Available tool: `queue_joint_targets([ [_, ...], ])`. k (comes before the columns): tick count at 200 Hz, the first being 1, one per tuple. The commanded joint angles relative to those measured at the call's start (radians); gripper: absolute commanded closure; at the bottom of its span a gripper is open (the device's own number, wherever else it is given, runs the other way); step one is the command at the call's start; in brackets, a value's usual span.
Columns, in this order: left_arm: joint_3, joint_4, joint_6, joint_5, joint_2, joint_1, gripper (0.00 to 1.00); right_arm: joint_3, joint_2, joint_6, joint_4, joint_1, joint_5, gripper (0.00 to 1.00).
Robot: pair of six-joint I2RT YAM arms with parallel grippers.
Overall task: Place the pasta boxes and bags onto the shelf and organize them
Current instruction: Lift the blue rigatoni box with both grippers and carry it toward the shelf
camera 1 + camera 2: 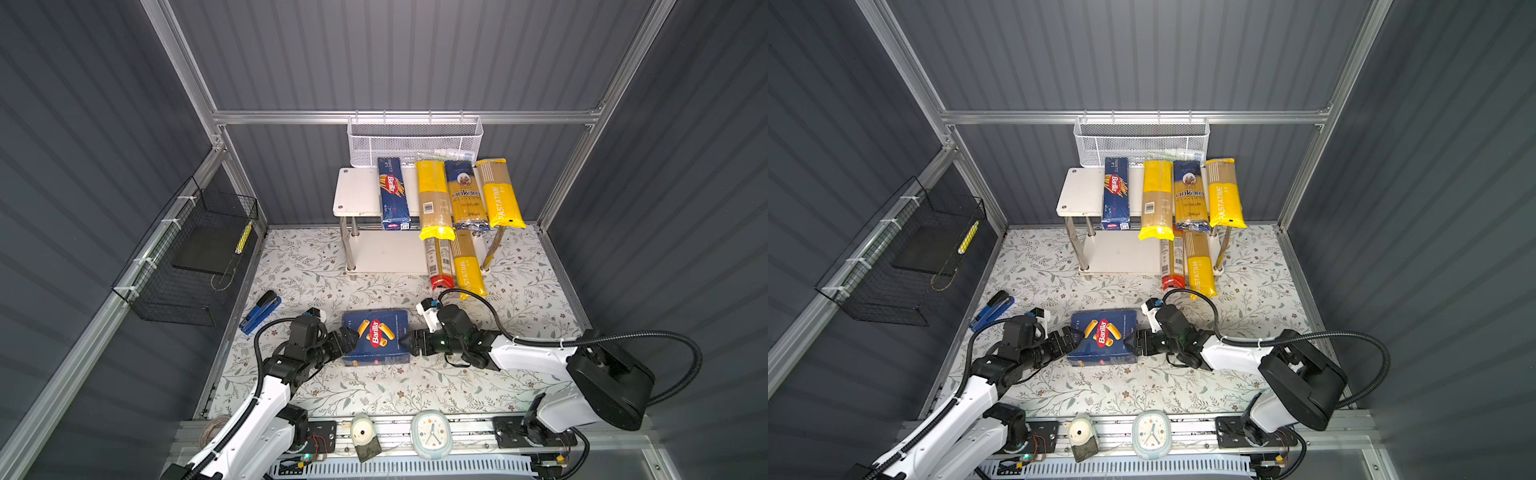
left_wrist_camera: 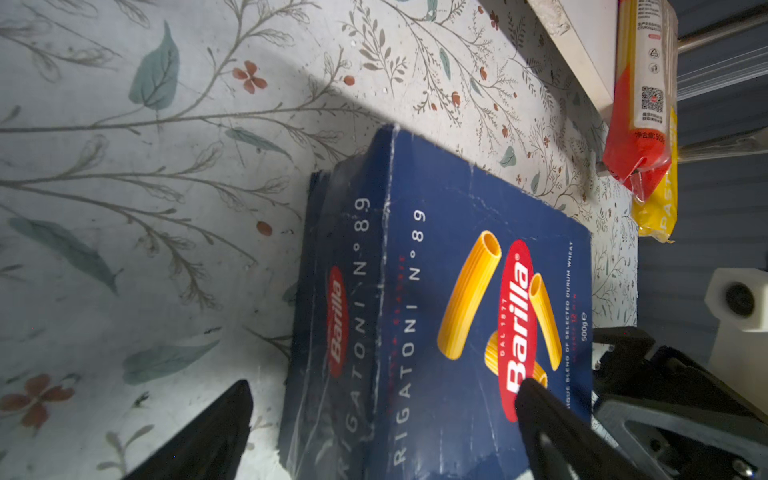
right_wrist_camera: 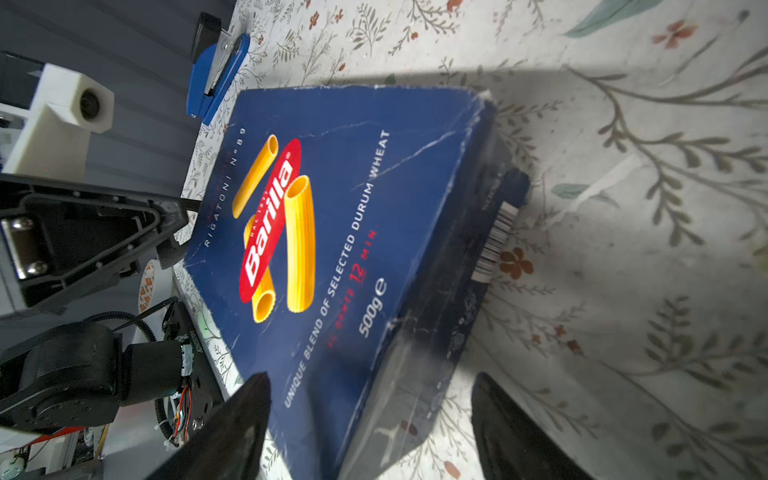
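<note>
Right tool (image 3: 370, 376) astride creased rigatoni box (image 3: 332, 208)

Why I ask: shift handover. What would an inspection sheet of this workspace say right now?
Surface: floral mat, nothing spilled.
Job's things: rigatoni box flat on mat; spaghetti box, plain yellow bag, ankara bag, upper PASTATIME bag on shelf top tier; red bag, lower PASTATIME bag on bottom tier, overhanging its front.
Clutter: blue stapler on mat; clock on front rail.
Grippers: left gripper and right gripper open, at opposite ends of rigatoni box.
Cables: black conduit arcs near lower bags' ends; contact unclear.
Surroundings: white mesh basket on back rail; black wire basket on left wall.
</note>
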State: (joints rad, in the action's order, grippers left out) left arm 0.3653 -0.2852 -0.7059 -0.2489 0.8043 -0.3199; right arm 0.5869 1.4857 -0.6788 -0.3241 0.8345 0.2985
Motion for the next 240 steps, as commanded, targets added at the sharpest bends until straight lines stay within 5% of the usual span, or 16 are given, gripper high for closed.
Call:
queue_joint_targets([
  [1, 0.013, 0.021, 0.042, -0.036, 0.028, -0.002, 0.00, 0.040, 0.029, -0.015, -0.037, 0.015, 0.022, 0.23],
  [240, 0.031, 0.323, 0.105, -0.356, 0.146, -0.013, 0.05, 0.222, 0.147, -0.038, -0.118, 0.083, 0.073, 0.26],
])
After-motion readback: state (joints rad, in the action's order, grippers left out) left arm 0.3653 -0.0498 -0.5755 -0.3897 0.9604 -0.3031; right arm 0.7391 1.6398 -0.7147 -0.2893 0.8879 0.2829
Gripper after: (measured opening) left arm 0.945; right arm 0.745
